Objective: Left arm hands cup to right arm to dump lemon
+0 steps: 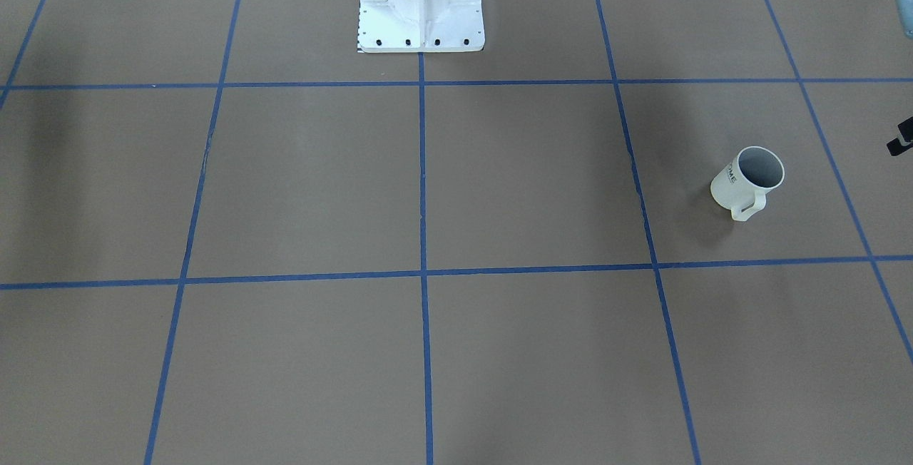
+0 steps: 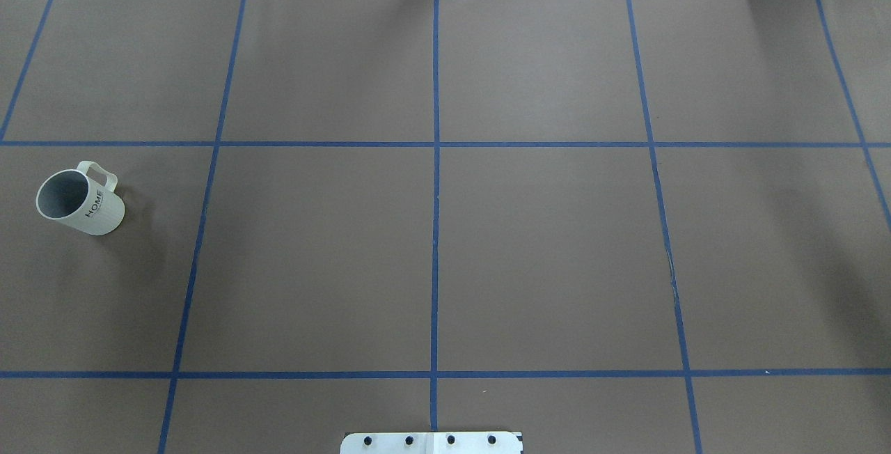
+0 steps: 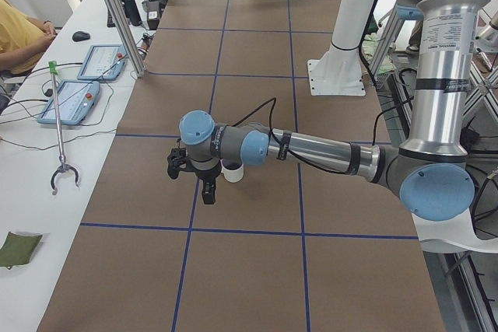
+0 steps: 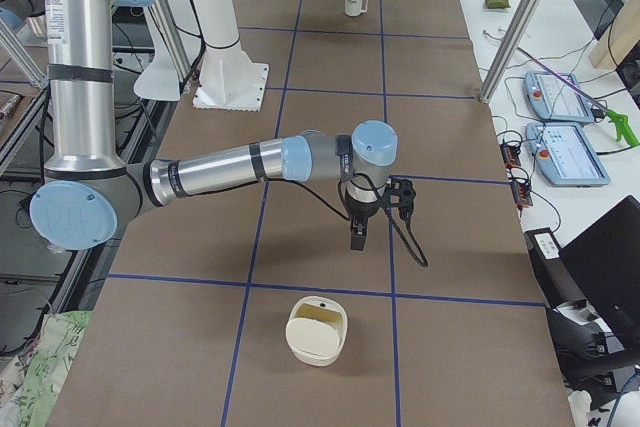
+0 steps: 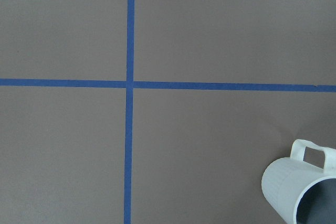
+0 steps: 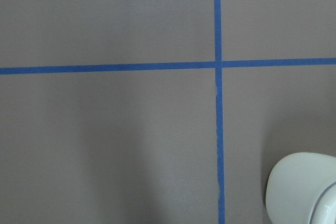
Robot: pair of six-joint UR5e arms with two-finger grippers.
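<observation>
From my desk I have the small cream-white cup (image 2: 80, 200), smooth-sided, with a blocky handle and dark HOME lettering, standing upright on the brown paper-covered table (image 2: 543, 266) with its blue tape grid. It sits just beside the left gripper (image 3: 208, 192), on the gripper's far side in the left-end view. In the left wrist camera it is tucked into the lower right corner, so I judge the gripper is off to one side of it, not over it. That gripper points down above the table, and its fingers are spread wide open. The same goes for the right gripper (image 4: 357, 237), which hangs well apart from the cup, with a cream-white rounded tub (image 4: 317, 329) near it toward the table's end. I see no lemon in any view; the cup's grey inside looks bare from above, though the slice may lie low behind the wall. My worries are these: a descent off-centre would clip the rim or handle and tip the cup. A pinch on the thin wall could slip at the hand-over. A tilted carry would spill the slice early.
</observation>
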